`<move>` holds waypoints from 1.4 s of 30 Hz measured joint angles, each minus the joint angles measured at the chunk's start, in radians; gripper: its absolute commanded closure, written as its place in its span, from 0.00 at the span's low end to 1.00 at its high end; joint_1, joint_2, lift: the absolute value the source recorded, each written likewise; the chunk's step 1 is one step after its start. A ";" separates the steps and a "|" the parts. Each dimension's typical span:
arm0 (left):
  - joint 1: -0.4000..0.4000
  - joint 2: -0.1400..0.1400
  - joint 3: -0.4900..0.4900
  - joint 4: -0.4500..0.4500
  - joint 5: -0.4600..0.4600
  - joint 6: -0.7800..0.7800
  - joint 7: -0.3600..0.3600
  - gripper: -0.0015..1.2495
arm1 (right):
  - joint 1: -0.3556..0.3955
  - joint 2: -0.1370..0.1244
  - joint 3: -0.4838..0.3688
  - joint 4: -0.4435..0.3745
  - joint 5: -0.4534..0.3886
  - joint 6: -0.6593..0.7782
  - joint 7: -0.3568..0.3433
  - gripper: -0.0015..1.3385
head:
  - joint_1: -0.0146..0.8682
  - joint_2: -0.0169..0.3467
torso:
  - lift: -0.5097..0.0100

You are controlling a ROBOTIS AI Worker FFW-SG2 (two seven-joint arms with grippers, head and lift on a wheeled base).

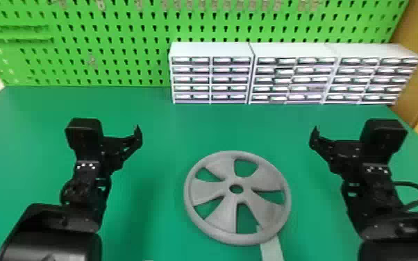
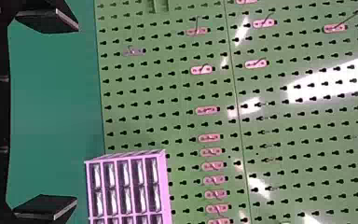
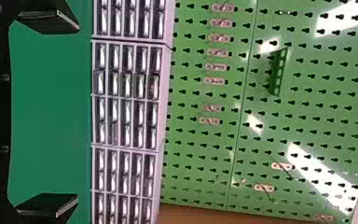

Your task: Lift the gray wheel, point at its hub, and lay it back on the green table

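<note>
Gray wheel point(image 1: 236, 199) partly hides a pale strip point(image 1: 272, 249).

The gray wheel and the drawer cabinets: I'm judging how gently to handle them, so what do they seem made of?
The gray wheel looks like matte plastic, from its even gray and soft shading, though painted metal is possible. The drawer cabinets look like smooth plastic, from their plain pale housings, with glossy, perhaps clear drawer fronts that catch bright reflections.

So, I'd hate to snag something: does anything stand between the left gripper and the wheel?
Nothing visible does: from the left gripper across to the wheel, the head view shows green table.
</note>
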 measured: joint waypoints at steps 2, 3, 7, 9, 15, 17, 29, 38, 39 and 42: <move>0.000 -0.001 0.000 0.000 0.001 -0.001 0.000 0.00 | 0.000 0.000 0.001 0.000 0.000 -0.001 0.001 0.03 | 0.80 0.18 | 0.80; 0.000 -0.001 0.000 0.000 0.001 -0.002 0.000 0.00 | 0.000 0.000 0.001 0.000 0.000 -0.001 0.001 0.03 | 0.80 0.18 | 0.80; 0.000 -0.002 -0.001 0.000 0.002 -0.003 0.000 0.00 | 0.000 0.000 0.001 -0.002 0.000 -0.003 0.002 0.03 | 0.80 0.18 | 0.80; 0.000 -0.002 -0.003 0.000 0.002 -0.003 0.000 0.00 | 0.002 0.001 0.000 -0.003 0.000 -0.003 0.002 0.03 | 0.80 0.18 | 0.80; 0.000 -0.002 -0.010 0.000 0.001 -0.003 0.000 0.00 | 0.005 0.001 -0.003 -0.003 -0.001 -0.004 0.003 0.03 | 0.80 0.18 | 0.80; 0.002 -0.002 -0.012 0.000 0.001 -0.003 0.000 0.00 | 0.005 0.001 -0.003 -0.003 -0.002 -0.004 0.003 0.03 | 0.80 0.18 | 0.80; -0.002 -0.002 -0.018 0.000 -0.001 -0.005 0.000 0.00 | 0.007 0.002 -0.002 -0.004 -0.002 -0.004 0.006 0.03 | 0.80 0.18 | 0.80; -0.001 -0.002 -0.020 0.001 -0.003 -0.005 0.000 0.00 | 0.008 0.005 -0.003 -0.004 0.000 -0.008 0.006 0.03 | 0.80 0.18 | 0.80; -0.001 -0.002 -0.021 0.002 -0.003 -0.005 0.000 0.00 | 0.009 0.005 -0.004 -0.004 0.000 -0.009 0.006 0.03 | 0.80 0.18 | 0.80; -0.001 -0.002 -0.024 0.004 -0.002 -0.005 0.000 0.00 | 0.012 0.005 -0.006 -0.003 0.000 -0.014 0.006 0.03 | 0.80 0.18 | 0.80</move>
